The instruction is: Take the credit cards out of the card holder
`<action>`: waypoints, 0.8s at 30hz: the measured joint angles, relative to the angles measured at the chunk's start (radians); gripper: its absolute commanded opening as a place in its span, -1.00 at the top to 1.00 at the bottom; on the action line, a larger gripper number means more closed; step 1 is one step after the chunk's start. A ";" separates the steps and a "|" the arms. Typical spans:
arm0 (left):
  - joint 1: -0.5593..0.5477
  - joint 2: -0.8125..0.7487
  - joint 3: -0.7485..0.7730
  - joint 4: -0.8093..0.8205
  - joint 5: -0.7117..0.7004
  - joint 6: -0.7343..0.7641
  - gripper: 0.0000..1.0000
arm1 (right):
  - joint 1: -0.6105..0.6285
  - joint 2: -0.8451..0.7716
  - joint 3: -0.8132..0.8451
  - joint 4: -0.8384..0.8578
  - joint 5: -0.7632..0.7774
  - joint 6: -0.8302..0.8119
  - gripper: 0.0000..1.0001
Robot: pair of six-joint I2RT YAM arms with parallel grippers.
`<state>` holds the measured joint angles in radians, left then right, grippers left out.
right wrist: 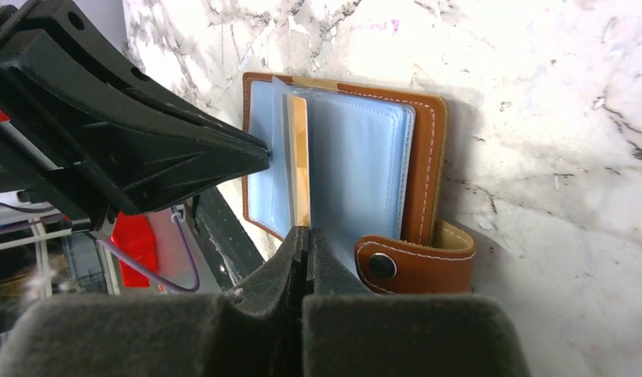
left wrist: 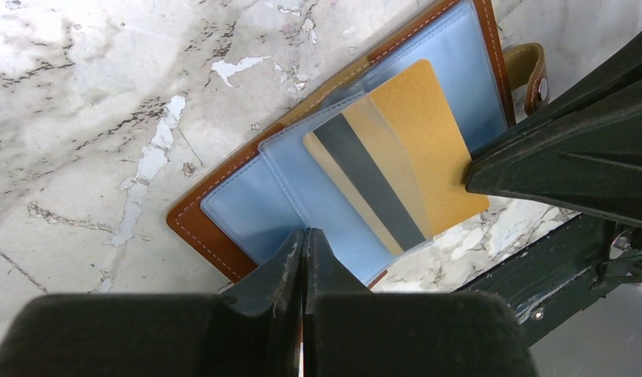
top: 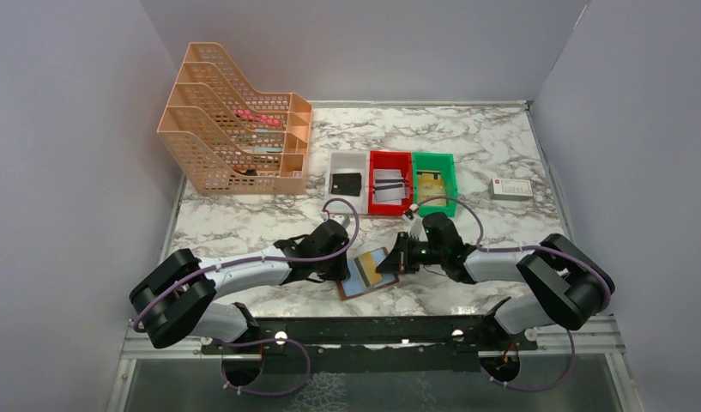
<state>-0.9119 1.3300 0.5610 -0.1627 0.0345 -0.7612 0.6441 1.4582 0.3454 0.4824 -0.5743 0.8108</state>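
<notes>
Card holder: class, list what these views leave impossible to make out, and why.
Card holder near edge, left wrist view: covered by the left end effector.
Any cards behind the gold card, all views: hidden by overlapping sleeves.
Print on the white box, top view: too small.

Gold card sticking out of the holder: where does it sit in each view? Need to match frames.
Top external: gold card low centre, between the two arms' tips.
Left wrist: gold card right of centre, partly out of its sleeve.
Right wrist: gold card a thin edge-on sliver near centre.
Shared landmark: the brown card holder under it.
</notes>
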 measured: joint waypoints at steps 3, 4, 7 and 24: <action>0.000 0.000 0.000 0.000 -0.001 0.000 0.87 | 0.000 -0.024 -0.001 -0.022 0.027 0.000 0.98; 0.000 -0.001 0.000 -0.001 -0.002 0.000 0.84 | 0.000 -0.024 -0.001 -0.024 0.032 0.000 0.98; 0.000 -0.009 0.000 -0.008 -0.007 0.000 0.72 | 0.000 -0.021 -0.001 -0.028 0.035 0.001 0.98; 0.000 -0.122 0.015 -0.020 -0.014 0.000 0.37 | 0.000 0.036 -0.012 0.031 0.018 0.031 0.98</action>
<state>-0.9123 1.2079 0.5762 -0.1829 0.0200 -0.7612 0.6441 1.4940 0.3332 0.5137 -0.5560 0.8413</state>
